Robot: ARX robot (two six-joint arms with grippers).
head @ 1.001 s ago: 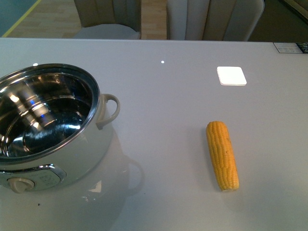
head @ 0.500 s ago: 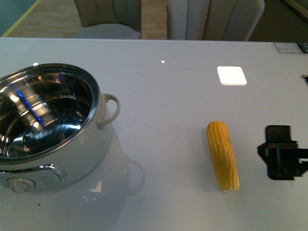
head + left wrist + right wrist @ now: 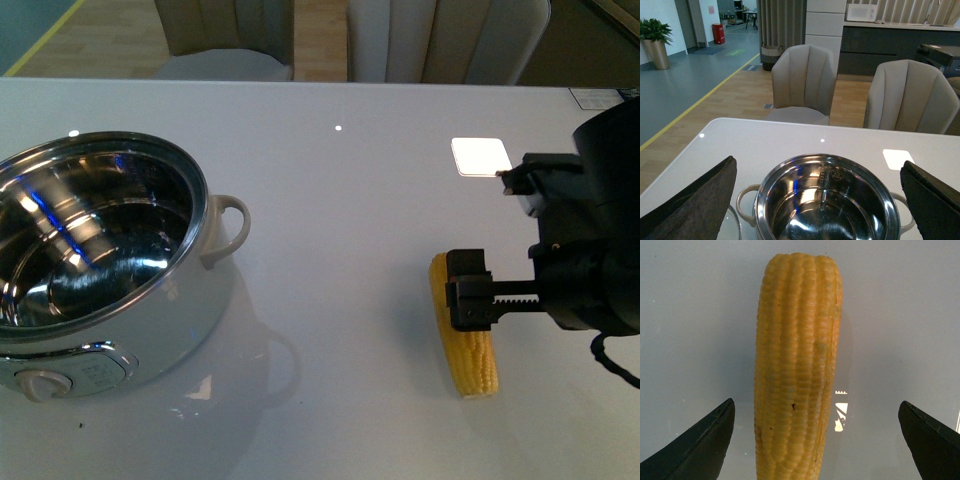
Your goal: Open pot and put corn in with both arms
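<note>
The white pot (image 3: pixel 170 320) stands uncovered at the left of the table, with its shiny steel inside showing and nothing in it. The yellow corn (image 3: pixel 466 335) lies on the table at the right, lengthwise towards me. My right gripper (image 3: pixel 510 298) hovers above the corn, open wide. In the right wrist view the corn (image 3: pixel 797 365) lies between the two fingertips (image 3: pixel 700 450), touching neither. My left gripper (image 3: pixel 815 210) is open and held back from the pot. The left arm is out of the front view.
A bright white square (image 3: pixel 481 157) shows on the table behind the corn. Beige chairs (image 3: pixel 440 40) stand beyond the far edge. A sticker (image 3: pixel 605 98) lies at the back right. A curved clear edge (image 3: pixel 735 225) shows beside the pot.
My right arm has come in from the right and now hangs over the corn. The pot and the corn have not moved.
</note>
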